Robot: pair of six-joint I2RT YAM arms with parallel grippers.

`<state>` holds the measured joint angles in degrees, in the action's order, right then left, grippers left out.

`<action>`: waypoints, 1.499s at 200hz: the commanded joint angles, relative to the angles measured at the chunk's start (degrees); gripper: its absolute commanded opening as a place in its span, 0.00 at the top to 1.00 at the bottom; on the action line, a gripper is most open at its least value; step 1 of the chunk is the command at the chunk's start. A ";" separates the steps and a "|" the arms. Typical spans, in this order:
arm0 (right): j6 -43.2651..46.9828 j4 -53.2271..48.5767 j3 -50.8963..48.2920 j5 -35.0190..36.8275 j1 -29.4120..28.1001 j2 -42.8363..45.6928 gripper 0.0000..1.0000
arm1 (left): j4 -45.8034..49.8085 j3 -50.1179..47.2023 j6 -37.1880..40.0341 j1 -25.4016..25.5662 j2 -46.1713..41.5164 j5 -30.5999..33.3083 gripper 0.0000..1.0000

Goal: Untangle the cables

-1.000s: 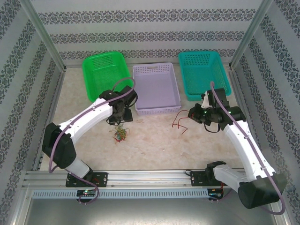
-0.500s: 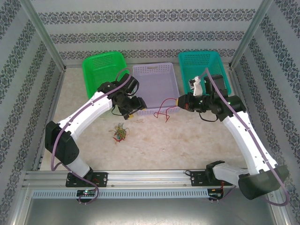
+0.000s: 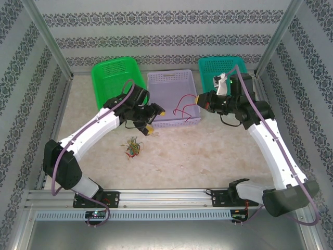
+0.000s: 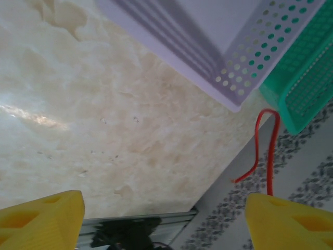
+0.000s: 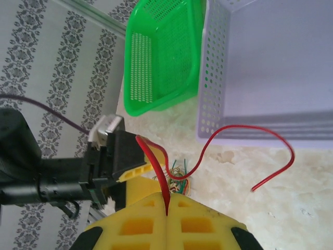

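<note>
Red cable [image 3: 181, 106] is hanging in a loose loop from the right pincer [image 3: 199, 100], which is clamping one end tight between its yellow fingertips; in the right wrist view the wire [image 5: 244, 128] is rising out of the closed pincer [image 5: 166, 200], arching across the perforated front wall of the lavender basket [image 5: 208, 78] and ending free above the worktop [image 3: 208, 151]. From above, that loop is dangling over the near right corner of the lavender basket [image 3: 171, 78], and I cannot tell whether it is touching the rim. A small tangle of coloured cables [image 3: 132, 147] is lying on the worktop well to the left, apart from the red one, and is showing in the right wrist view [image 5: 179, 174] just beyond the pincer. The left pincer [image 3: 154, 121] is hovering near the basket's front left corner with its jaws wide apart; its own camera is looking past them [image 4: 166, 224] at the red cable [image 4: 257, 151]. The green basket [image 3: 112, 67] and the teal basket [image 3: 218, 62] are flanking the lavender one at the back.
</note>
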<state>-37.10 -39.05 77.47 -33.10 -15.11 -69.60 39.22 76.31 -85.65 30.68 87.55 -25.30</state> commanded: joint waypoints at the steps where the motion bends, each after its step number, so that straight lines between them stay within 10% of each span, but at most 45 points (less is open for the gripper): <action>1: -2.10 2.61 1.26 -0.12 0.38 -1.03 1.00 | -9.89 -1.42 -12.63 -0.35 -1.43 -0.28 0.18; 80: -8.25 4.64 11.09 10.59 13.71 -10.54 1.00 | 5.18 10.55 4.91 -0.45 0.27 4.01 0.19; 135: -13.29 17.56 33.21 15.05 23.41 -35.96 1.00 | 8.39 8.89 11.07 -0.48 -3.60 7.28 0.20; 179: -12.42 6.20 50.68 10.50 24.64 -55.78 1.00 | 10.41 7.58 12.48 -0.57 -5.57 8.04 0.20; 234: -13.22 9.19 25.27 9.27 24.43 -46.89 0.60 | 11.25 5.66 13.79 -2.53 -6.26 5.91 0.20; 300: -8.15 4.55 20.66 19.72 21.03 -26.18 0.54 | 16.69 5.01 19.33 -4.18 -3.59 6.08 0.21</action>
<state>-48.45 -33.39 98.45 -19.29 8.32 -105.78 50.57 82.24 -70.85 27.81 82.48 -19.49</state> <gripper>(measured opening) 0.454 0.793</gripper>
